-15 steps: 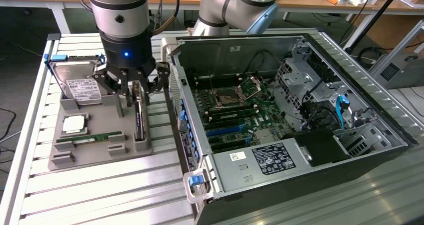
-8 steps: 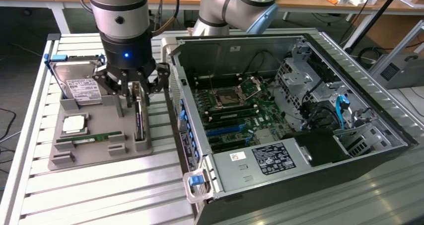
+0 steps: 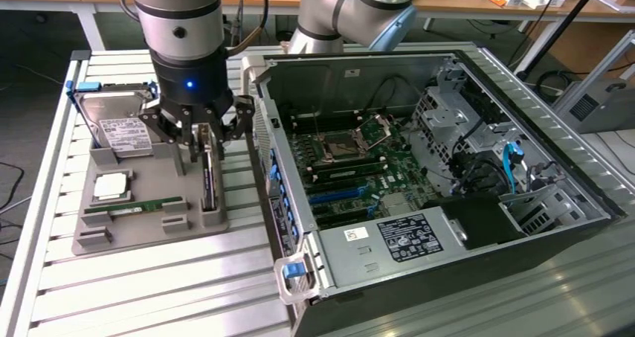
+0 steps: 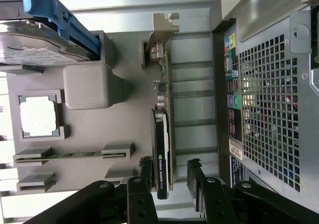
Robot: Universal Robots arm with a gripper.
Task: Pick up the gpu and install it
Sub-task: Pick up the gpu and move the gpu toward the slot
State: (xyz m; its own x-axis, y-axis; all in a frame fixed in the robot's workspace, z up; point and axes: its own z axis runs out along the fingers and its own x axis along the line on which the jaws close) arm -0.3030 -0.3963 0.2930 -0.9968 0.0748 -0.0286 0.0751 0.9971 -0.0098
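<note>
Currently: gpu on edge in grey tray; likely light, stiff, fragile; best held by flat faces; gripper spread astride card, nothing clamped.

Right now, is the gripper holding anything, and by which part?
Nothing held yet. The open gripper straddles the gpu, standing on edge in its tray, at the end away from its bracket.

arm: silver tube, black joint | blue light | claw: black linkages
</note>
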